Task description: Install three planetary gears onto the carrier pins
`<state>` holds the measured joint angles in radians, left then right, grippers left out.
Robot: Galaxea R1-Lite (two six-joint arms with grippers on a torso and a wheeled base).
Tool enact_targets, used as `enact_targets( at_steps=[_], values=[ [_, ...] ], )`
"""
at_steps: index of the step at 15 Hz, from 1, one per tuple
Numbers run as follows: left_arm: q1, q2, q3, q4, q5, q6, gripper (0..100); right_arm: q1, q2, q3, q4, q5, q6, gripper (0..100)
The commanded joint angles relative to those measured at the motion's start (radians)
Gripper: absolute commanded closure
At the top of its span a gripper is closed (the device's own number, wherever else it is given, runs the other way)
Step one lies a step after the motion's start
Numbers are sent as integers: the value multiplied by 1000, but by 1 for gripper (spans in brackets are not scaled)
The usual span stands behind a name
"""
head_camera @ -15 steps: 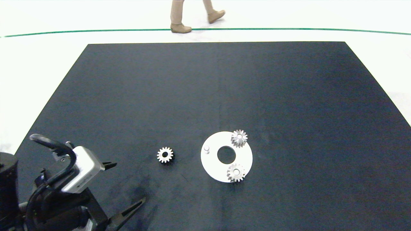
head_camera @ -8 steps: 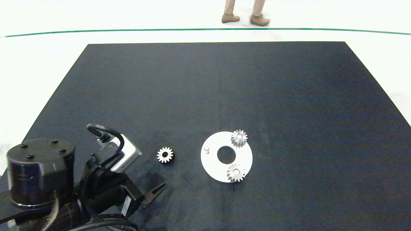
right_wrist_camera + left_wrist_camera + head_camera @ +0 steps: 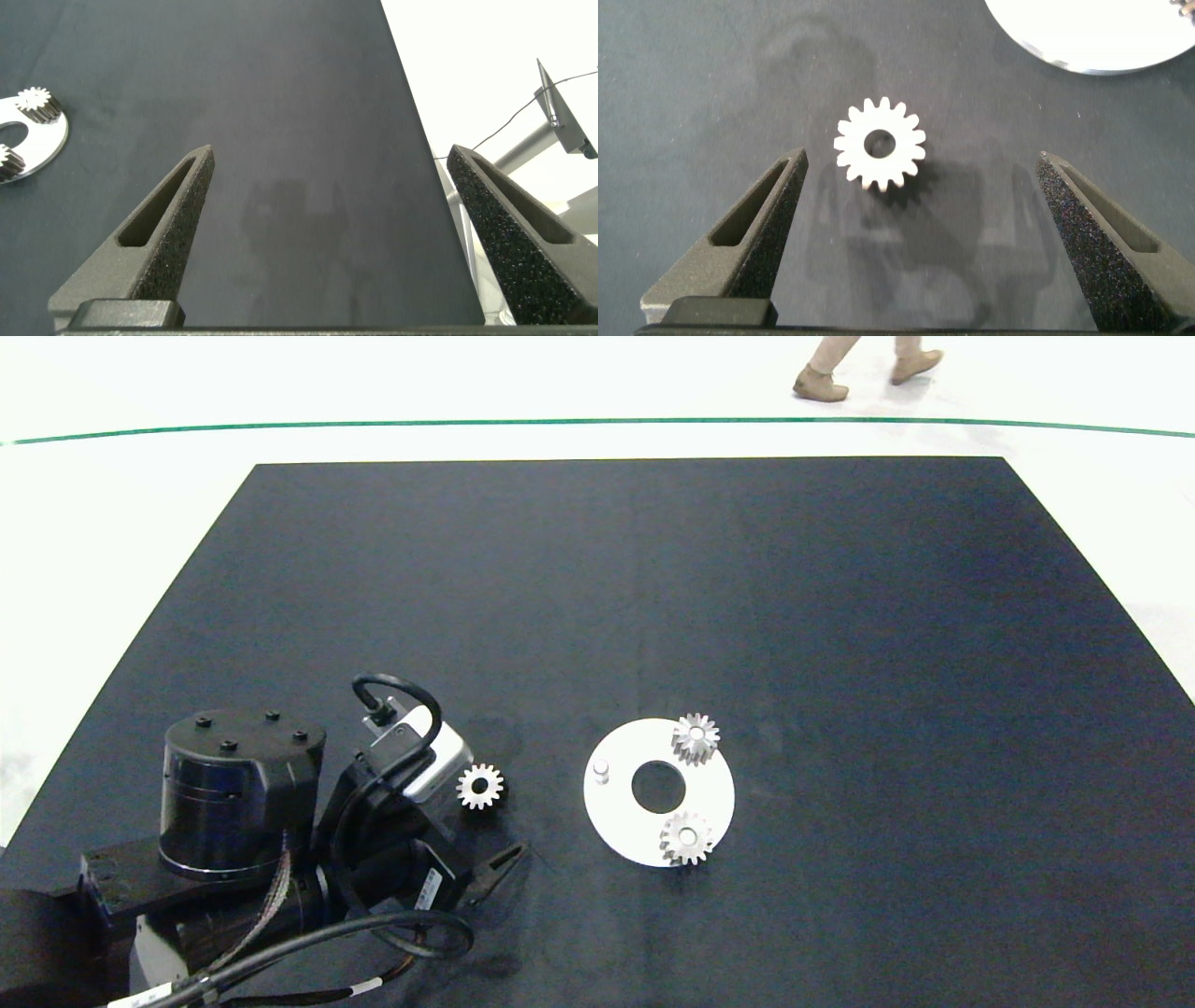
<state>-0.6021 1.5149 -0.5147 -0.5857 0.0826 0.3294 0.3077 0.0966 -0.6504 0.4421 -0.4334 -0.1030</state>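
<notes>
One loose planetary gear (image 3: 480,787) lies flat on the black mat, left of the white disc (image 3: 618,814). Two other gears sit on carrier pins, one at the disc's far side (image 3: 695,738) and one at its near side (image 3: 687,838). The third pin (image 3: 600,769) stands bare on the disc's left. My left gripper (image 3: 923,159) is open just above the mat, and the loose gear (image 3: 880,143) lies between its fingertips, nearer one finger. My right gripper (image 3: 332,149) is open with nothing in it, above bare mat far to the right of the disc (image 3: 33,140).
The left arm's dark base joint (image 3: 238,784) and cables (image 3: 373,933) cover the mat's near left corner. A person's shoes (image 3: 822,385) cross the white floor beyond the mat. The mat's right edge (image 3: 411,112) runs close to the right gripper.
The left arm has swung right and forward across the mat, bringing its open gripper up to the loose gear. The person beyond the table has walked to the right.
</notes>
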Motion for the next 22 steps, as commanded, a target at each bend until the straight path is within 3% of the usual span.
enact_targets(
  at_steps=[1,7,22],
  values=[
    [10,39,-34,-3,0,5,0,-1,-5,-3,1,-2,-1,0],
    [35,99,-67,-3,-4,7,2,4,-21,-5,1,-2,-3,0],
    [65,96,-62,-5,-17,11,32,2,-21,-5,1,-2,-3,0]
  ],
)
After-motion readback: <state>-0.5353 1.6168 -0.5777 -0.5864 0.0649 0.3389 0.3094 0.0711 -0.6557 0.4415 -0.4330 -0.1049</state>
